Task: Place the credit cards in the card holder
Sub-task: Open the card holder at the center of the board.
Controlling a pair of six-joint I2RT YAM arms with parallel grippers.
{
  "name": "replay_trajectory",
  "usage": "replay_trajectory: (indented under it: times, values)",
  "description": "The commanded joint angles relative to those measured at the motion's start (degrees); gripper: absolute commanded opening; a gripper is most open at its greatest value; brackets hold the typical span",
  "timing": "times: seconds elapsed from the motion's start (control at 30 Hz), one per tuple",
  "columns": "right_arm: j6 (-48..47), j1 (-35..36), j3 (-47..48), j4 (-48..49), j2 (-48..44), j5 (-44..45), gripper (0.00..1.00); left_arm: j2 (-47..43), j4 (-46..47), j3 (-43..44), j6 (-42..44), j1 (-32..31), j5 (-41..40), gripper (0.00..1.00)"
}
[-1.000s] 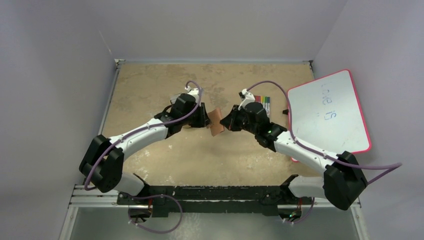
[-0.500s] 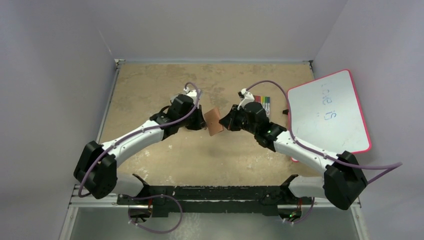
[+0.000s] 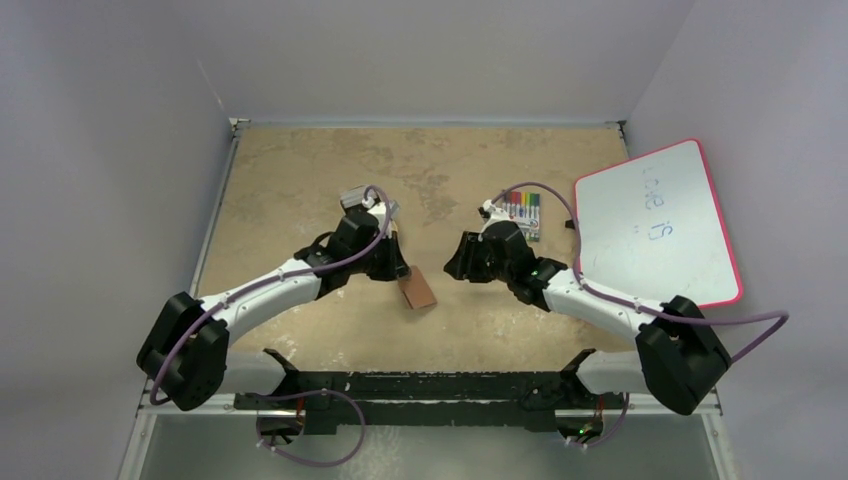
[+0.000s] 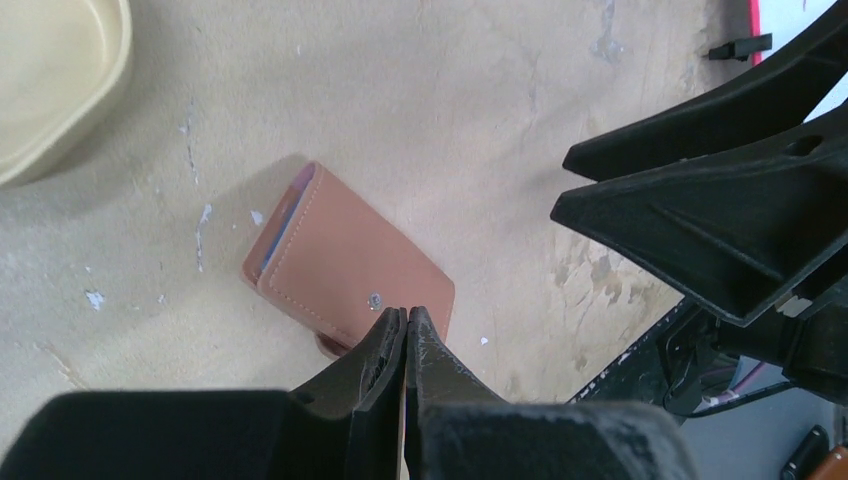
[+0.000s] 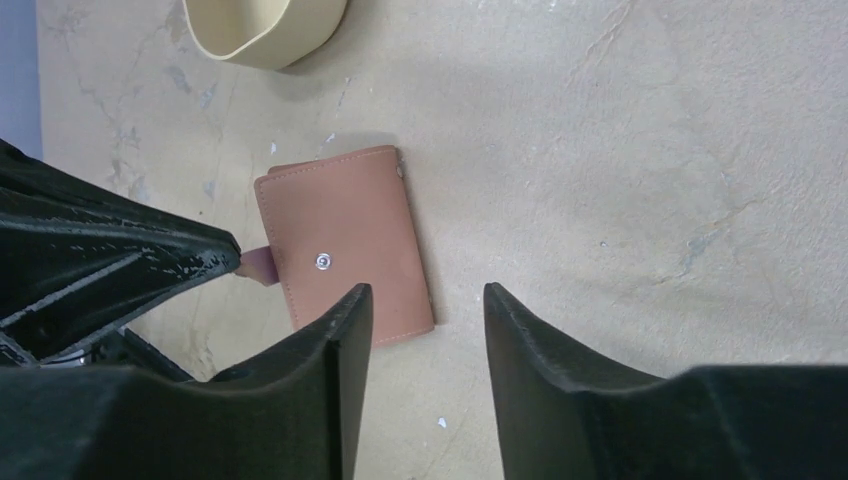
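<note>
Left jaws clenched on the tab of the card holder; right jaws half-open to the right of it.

The top external camera sits above and behind the arm bases, looking down and forward over the whole worktop from afar. The left wrist camera looks steeply down along the left end effector, close to the worktop. The right wrist camera does likewise along the right end effector. All three views share the card holder; both wrist views also catch the tan tray and the opposite end effector
</note>
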Motion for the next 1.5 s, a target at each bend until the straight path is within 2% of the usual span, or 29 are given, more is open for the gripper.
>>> replay_trajectory:
  times: [0.0, 0.1, 0.33, 0.83, 1.27, 1.47]
  values:
    - [-0.9, 0.3, 0.7, -0.5, 0.3, 0.9, 0.51, -1.7, 7.8, -2.0, -3.0, -0.2, 3.7, 0.00]
    - [-1.2, 0.6, 1.0, 1.0, 1.4, -1.2, 0.58, -1.9, 9.6, -2.2, -4.2, -0.2, 4.3, 0.00]
    - [-2.9, 4.5, 3.7, 4.0, 6.1, -3.3, 0.66, -2.9, 9.3, -0.7, -4.9, -0.2, 4.0, 0.00]
    - [-4.8, 6.7, 4.7, 4.7, 7.7, -3.2, 0.67, -2.2, 7.3, 2.7, -3.9, -0.2, 2.0, 0.00]
    - [-4.8, 6.7, 5.7, 0.4, 7.2, 2.2, 0.46, -4.2, -1.4, 0.9, 0.9, -0.1, -4.2, 0.00]
    - [-4.2, 6.7, 5.3, 0.3, 8.3, 2.6, 0.28, -5.7, -2.2, -0.9, 1.1, -0.2, -5.5, 0.00]
